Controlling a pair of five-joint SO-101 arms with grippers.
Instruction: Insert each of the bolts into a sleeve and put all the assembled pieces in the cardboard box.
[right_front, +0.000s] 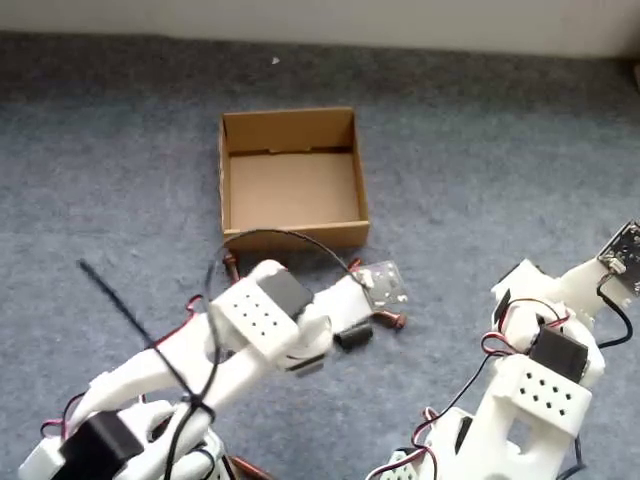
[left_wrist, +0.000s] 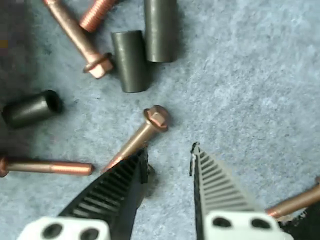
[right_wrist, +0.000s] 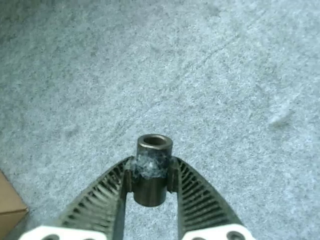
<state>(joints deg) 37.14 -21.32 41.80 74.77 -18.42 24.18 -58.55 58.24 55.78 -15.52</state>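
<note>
My left gripper (left_wrist: 168, 152) hangs open just above the carpet, and one copper bolt (left_wrist: 140, 137) lies by its fingertip, hex head pointing away. More bolts (left_wrist: 75, 35) (left_wrist: 45, 167) and three dark sleeves (left_wrist: 130, 60) (left_wrist: 160, 27) (left_wrist: 32, 107) are scattered beyond it. In the high view this gripper (right_front: 378, 290) sits just in front of the cardboard box (right_front: 290, 180), which looks empty. My right gripper (right_wrist: 150, 172) is shut on a dark sleeve (right_wrist: 155, 145), held upright with its open bore facing up over bare carpet.
Grey carpet covers the whole work area. A bolt (right_front: 390, 320) lies beside the left gripper and another (right_front: 232, 265) near the box's front left corner. The right arm (right_front: 545, 380) stands at the lower right. A box corner (right_wrist: 7, 205) shows in the right wrist view.
</note>
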